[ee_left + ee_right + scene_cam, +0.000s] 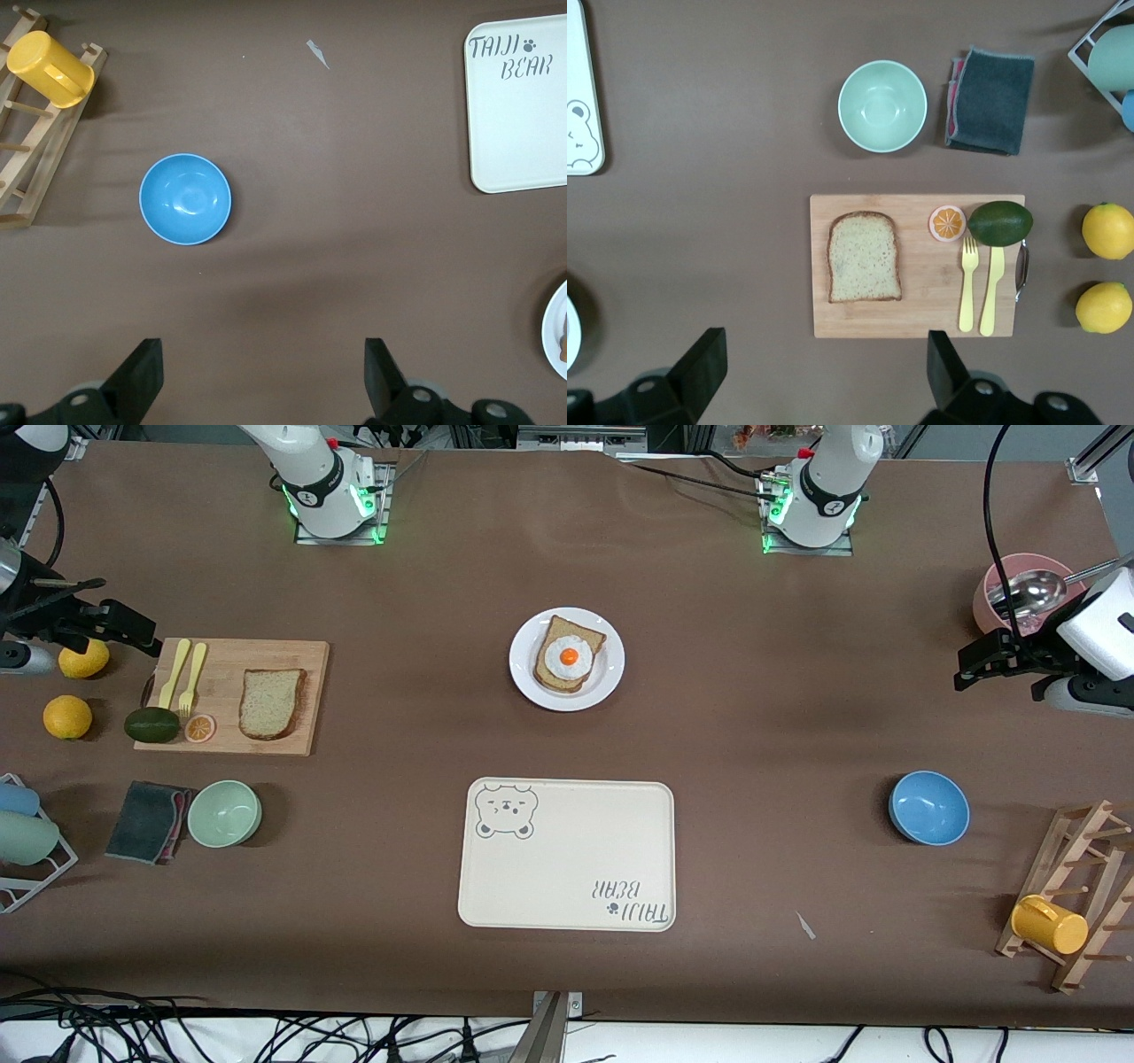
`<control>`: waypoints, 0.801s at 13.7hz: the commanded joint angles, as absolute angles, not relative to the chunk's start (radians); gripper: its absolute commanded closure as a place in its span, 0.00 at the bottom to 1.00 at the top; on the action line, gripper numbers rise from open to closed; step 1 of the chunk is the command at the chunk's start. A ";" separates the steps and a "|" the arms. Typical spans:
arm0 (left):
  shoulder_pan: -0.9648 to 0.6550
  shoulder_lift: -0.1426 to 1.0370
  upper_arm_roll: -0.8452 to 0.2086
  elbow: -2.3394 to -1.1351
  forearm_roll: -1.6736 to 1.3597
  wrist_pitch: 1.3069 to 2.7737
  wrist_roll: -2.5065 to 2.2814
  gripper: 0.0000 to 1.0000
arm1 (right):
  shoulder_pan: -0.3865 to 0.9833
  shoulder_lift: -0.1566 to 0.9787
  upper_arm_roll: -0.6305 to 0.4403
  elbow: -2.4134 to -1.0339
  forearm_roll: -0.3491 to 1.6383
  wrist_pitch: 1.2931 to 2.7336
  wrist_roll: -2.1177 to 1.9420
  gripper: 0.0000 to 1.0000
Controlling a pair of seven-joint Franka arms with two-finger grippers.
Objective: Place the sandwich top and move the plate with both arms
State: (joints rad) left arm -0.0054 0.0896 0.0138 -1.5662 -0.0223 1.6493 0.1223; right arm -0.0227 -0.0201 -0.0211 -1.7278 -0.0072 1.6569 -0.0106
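Observation:
The sandwich top [271,702], a light speckled bread slice, lies flat on a wooden cutting board [301,657] toward the right arm's end; it also shows in the right wrist view [864,268]. The white plate [611,662] sits mid-table and bears a darker slice with a fried egg [568,657]. My right gripper [124,627] hovers open and empty beside the board [824,367]. My left gripper [979,662] hovers open and empty at the left arm's end, near the blue bowl [263,376].
A cream bear tray [567,855] lies nearer the camera than the plate. The board also holds an avocado [151,724], an orange slice and yellow cutlery. Also on the table are a green bowl [224,812], a dark cloth [146,821], a blue bowl [928,807], lemons [67,716] and a rack with a yellow mug [1049,924].

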 commanded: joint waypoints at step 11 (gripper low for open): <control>-0.012 0.216 0.014 -1.554 -0.112 1.643 0.103 0.00 | -0.012 0.041 -0.012 -1.677 -0.012 1.623 -0.009 0.00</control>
